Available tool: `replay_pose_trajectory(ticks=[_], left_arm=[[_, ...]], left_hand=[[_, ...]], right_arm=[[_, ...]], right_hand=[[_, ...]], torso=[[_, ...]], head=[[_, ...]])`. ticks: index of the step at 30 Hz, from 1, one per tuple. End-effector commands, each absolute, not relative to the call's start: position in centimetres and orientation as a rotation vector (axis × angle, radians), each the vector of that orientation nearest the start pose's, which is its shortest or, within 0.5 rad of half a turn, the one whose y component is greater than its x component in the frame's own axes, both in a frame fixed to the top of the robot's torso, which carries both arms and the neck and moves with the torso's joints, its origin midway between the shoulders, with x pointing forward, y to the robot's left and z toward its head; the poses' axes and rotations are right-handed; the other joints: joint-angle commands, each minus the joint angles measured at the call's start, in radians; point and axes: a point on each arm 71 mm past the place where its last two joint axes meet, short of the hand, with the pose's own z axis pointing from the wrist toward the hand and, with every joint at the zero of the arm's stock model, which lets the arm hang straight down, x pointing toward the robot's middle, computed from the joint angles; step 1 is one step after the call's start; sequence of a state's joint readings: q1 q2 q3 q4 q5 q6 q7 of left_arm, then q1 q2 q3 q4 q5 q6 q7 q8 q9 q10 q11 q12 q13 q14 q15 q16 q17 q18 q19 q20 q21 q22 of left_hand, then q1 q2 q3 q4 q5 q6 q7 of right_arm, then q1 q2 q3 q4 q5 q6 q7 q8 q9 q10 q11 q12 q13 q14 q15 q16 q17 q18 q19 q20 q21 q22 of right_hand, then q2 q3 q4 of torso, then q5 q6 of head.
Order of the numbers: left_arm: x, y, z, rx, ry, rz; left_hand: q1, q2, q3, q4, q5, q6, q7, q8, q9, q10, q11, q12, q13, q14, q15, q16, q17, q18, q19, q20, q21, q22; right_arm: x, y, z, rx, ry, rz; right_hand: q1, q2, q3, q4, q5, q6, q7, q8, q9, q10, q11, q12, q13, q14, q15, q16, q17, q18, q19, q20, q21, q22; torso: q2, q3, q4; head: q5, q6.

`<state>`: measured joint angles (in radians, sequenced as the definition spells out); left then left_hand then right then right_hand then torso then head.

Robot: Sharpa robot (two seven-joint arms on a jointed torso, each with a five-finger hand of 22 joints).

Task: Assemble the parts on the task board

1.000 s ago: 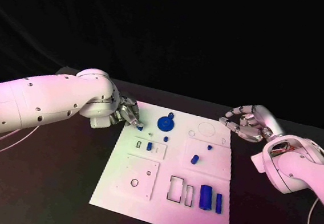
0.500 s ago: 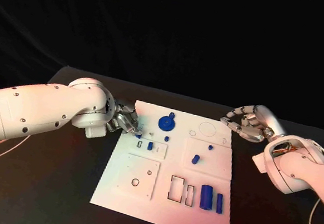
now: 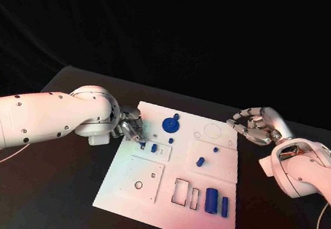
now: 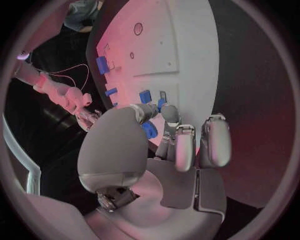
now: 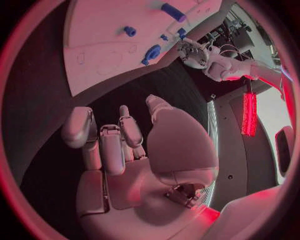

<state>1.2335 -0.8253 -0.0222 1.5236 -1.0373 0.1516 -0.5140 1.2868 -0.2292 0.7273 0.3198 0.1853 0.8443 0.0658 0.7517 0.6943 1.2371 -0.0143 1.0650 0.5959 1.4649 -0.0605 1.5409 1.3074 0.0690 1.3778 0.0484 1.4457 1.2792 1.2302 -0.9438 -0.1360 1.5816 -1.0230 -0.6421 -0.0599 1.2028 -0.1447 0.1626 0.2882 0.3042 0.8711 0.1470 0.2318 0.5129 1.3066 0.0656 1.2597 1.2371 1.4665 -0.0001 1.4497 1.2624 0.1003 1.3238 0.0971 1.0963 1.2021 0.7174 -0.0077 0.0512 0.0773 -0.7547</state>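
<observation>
Surface: black table [image 3: 51,191], white task board [image 3: 151,206] in its middle.
Left hand [image 3: 130,125]: at the board's left edge, fingertips on a small blue part [image 3: 143,144]; whether it pinches the part, I cannot tell.
Right hand [image 3: 251,126]: beside the board's far right corner, fingers curled, holding nothing.
Parts: blue disc [image 3: 168,126], two upright blocks [image 3: 215,202] near the right edge.

Left hand [image 3: 129,125] fingers curled low; right hand [image 3: 252,125] raised, fingers curled.
</observation>
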Motion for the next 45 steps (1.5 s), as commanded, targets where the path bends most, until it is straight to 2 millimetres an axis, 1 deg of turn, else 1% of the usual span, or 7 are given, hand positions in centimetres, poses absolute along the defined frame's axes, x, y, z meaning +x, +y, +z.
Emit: replay_pose_trajectory(ticks=[1, 5, 6, 9, 16, 25, 45], left_arm=[[48.04, 20.26, -20.51, -0.155, 2.313, -0.458], [47.89, 20.11, -20.55, -0.14, 2.322, -0.452], [47.87, 20.09, -20.57, -0.137, 2.324, -0.45], [47.78, 20.03, -20.6, -0.128, 2.33, -0.444], [47.59, 19.94, -20.66, -0.109, 2.343, -0.435], [47.45, 20.01, -20.66, -0.1, 2.344, -0.425], [47.4, 19.88, -20.8, -0.094, 2.347, -0.414]], left_hand=[[-0.004, -0.008, 0.188, -0.181, 0.004, 0.005, -0.003, 0.004, 0.057, 0.008, 0.0, 0.005, 0.004, 0.091, -0.007, 0.005, 0.21, -0.004, 0.007, -0.002, 0.005, 0.001], [-0.005, -0.009, 0.19, -0.182, 0.005, 0.006, -0.004, 0.005, 0.057, 0.01, 0.0, 0.006, 0.006, 0.091, -0.007, 0.005, 0.21, -0.005, 0.009, -0.002, 0.006, 0.005], [-0.005, -0.009, 0.19, -0.182, 0.005, 0.006, -0.004, 0.005, 0.057, 0.01, 0.0, 0.006, 0.006, 0.091, -0.007, 0.005, 0.21, -0.005, 0.009, -0.002, 0.006, 0.005], [-0.006, -0.01, 0.192, -0.183, 0.005, 0.007, -0.004, 0.005, 0.057, 0.011, -0.001, 0.008, 0.009, 0.091, -0.008, 0.005, 0.21, -0.005, 0.01, -0.003, 0.007, 0.006], [-0.011, -0.015, 0.2, -0.188, 0.009, 0.011, -0.005, 0.007, 0.057, 0.016, -0.002, 0.01, 0.012, 0.091, -0.009, 0.005, 0.211, -0.006, 0.012, -0.004, 0.009, 0.01], [-0.015, -0.019, 0.208, -0.193, 0.013, 0.014, -0.006, 0.009, 0.056, 0.017, -0.003, 0.009, 0.011, 0.091, -0.009, 0.005, 0.21, -0.006, 0.012, -0.004, 0.01, 0.011], [-0.02, -0.022, 0.217, -0.198, 0.016, 0.018, -0.007, 0.01, 0.056, 0.022, -0.004, 0.012, 0.018, 0.091, -0.01, 0.005, 0.211, -0.007, 0.014, -0.005, 0.011, 0.014]], right_arm=[[47.2, -24.99, -18.7, 0.362, 1.519, 0.745], [47.24, -25.06, -18.64, 0.367, 1.508, 0.754], [47.26, -25.08, -18.62, 0.37, 1.505, 0.756], [47.31, -25.18, -18.59, 0.387, 1.495, 0.766], [47.46, -25.52, -18.52, 0.435, 1.47, 0.796], [47.66, -25.84, -18.56, 0.456, 1.466, 0.818], [47.73, -25.89, -18.52, 0.46, 1.46, 0.83]], right_hand=[[0.006, 0.015, -0.014, 0.002, 0.007, -0.011, 0.001, 0.005, 0.002, -0.039, -0.001, -0.05, -0.051, 0.013, -0.01, -0.039, -0.066, 0.023, -0.036, 0.0, -0.082, -0.058], [0.021, 0.027, -0.033, 0.002, 0.012, -0.023, 0.002, 0.009, 0.003, -0.146, -0.001, -0.205, -0.211, -0.049, -0.01, -0.191, -0.278, 0.068, -0.151, 0.0, -0.366, -0.263], [0.026, 0.03, -0.037, 0.002, 0.013, -0.028, 0.004, 0.009, 0.003, -0.22, 0.003, -0.306, -0.311, -0.089, -0.007, -0.28, -0.39, 0.081, -0.194, 0.002, -0.466, -0.335], [0.038, 0.037, -0.045, 0.002, 0.016, -0.034, 0.013, 0.013, 0.003, -0.307, 0.011, -0.463, -0.456, -0.196, 0.003, -0.546, -0.655, 0.081, -0.234, 0.014, -0.577, -0.413], [0.06, 0.046, -0.052, 0.002, 0.02, -0.046, 0.042, 0.018, 0.0, -0.337, 0.048, -0.695, -0.7, -0.285, 0.05, -0.883, -0.744, 0.081, -0.298, 0.062, -0.79, -0.59], [0.092, 0.062, -0.071, 0.0, 0.021, -0.043, 0.073, 0.004, -0.029, -0.333, 0.091, -0.892, -0.964, -0.39, 0.106, -1.158, -0.843, 0.081, -0.375, 0.12, -0.949, -0.75], [0.105, 0.068, -0.09, 0.0, 0.022, -0.035, 0.082, -0.017, -0.05, -0.311, 0.1, -0.945, -1.07, -0.414, 0.123, -1.242, -0.901, 0.082, -0.394, 0.14, -0.993, -0.812]], torso=[[0.0, 0.0005, -0.0005], [-0.001, 0.0012, -0.0003], [-0.001, 0.0012, -0.0005], [-0.001, 0.0012, -0.0008], [-0.001, 0.0006, 0.0001], [-0.001, 0.0006, 0.0004], [0.0, 0.0003, -0.0002]], head=[[0.001, -0.002], [0.001, -0.005], [0.001, -0.005], [0.001, -0.006], [0.0, -0.007], [0.001, -0.008], [0.001, -0.011]])
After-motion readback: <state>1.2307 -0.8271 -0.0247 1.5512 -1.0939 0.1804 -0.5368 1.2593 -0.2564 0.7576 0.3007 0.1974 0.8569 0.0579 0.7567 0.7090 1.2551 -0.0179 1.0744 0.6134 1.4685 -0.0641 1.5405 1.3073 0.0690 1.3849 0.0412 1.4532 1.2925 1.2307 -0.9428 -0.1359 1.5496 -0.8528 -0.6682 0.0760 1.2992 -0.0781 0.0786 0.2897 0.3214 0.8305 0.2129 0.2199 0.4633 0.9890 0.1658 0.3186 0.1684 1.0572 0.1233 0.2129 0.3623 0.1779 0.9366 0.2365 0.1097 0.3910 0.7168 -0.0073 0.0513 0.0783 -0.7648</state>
